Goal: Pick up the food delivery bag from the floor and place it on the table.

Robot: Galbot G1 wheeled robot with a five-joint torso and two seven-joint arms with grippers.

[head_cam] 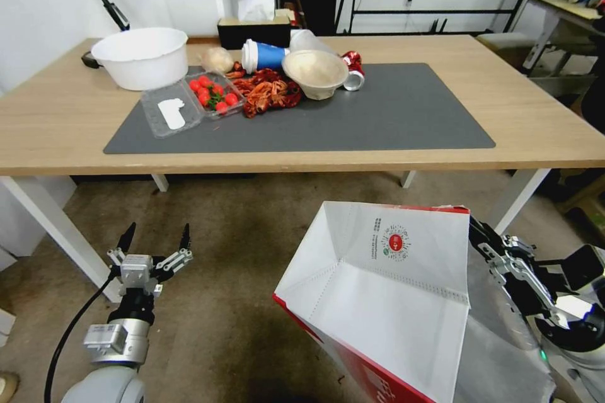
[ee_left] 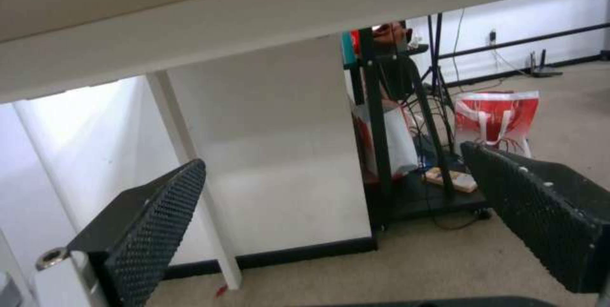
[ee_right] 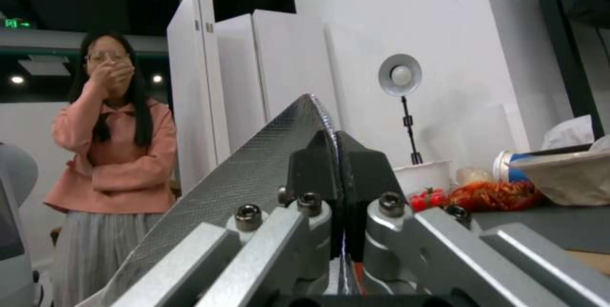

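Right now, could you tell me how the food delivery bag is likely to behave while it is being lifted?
Probably floppy: the food delivery bag hangs tilted from one edge pinched by the right gripper. Likely light, since that single pinch holds it. It may swing.

Even, soft light on the table (head_cam: 535, 119); deep shadow on the floor (head_cam: 239, 245) beneath; head view bows at its edges; ceiling spots glare from the right wrist; both wrist views soft.
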